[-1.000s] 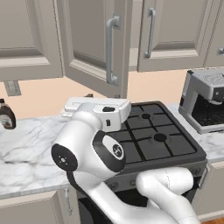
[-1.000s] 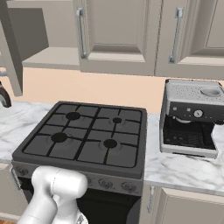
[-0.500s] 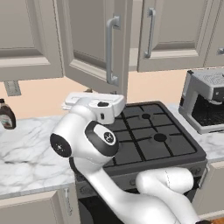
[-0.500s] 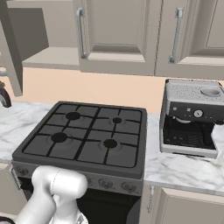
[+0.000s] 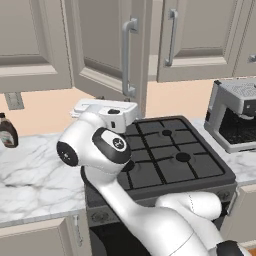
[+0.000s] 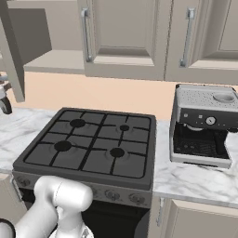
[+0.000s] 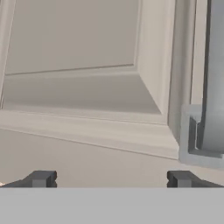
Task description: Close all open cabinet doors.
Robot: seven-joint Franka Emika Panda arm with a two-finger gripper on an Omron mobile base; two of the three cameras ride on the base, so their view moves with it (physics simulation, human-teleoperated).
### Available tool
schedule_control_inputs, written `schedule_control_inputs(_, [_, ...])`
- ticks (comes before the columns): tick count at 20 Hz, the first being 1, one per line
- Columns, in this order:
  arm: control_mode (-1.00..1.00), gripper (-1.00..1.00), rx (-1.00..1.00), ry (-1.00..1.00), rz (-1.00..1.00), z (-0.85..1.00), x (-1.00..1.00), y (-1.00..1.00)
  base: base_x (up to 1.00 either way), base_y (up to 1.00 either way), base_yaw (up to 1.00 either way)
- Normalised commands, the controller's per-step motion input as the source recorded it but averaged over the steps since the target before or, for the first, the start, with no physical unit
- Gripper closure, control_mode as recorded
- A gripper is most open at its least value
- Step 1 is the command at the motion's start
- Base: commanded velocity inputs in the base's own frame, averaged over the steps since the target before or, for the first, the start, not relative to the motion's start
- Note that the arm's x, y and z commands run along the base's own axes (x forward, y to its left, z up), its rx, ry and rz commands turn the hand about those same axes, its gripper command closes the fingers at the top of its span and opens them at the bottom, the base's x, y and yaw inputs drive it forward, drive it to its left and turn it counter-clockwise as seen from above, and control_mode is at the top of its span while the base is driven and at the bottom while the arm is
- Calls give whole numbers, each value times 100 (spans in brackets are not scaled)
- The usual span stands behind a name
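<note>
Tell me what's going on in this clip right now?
The robot arm is reaching up toward an open wall-cabinet door that swings out above the stove. In the hand view its open gripper faces the door's lower panel, beside the silver bar handle. The door is not yet closed.

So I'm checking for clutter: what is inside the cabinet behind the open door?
Past the open cabinet door, the right base view shows a bare shelf and back wall; the door covers the compartment's left part.
</note>
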Motion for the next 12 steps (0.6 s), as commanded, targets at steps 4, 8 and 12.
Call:
schedule_control_inputs(4, [-100,-100,0,-2,0,0,31,-4,0,0,0])
schedule_control_inputs(8, [-100,-100,1,-2,0,-2,30,-13,0,0,0])
schedule_control_inputs(12, [-100,-100,0,-1,0,-5,27,-21,0,0,0])
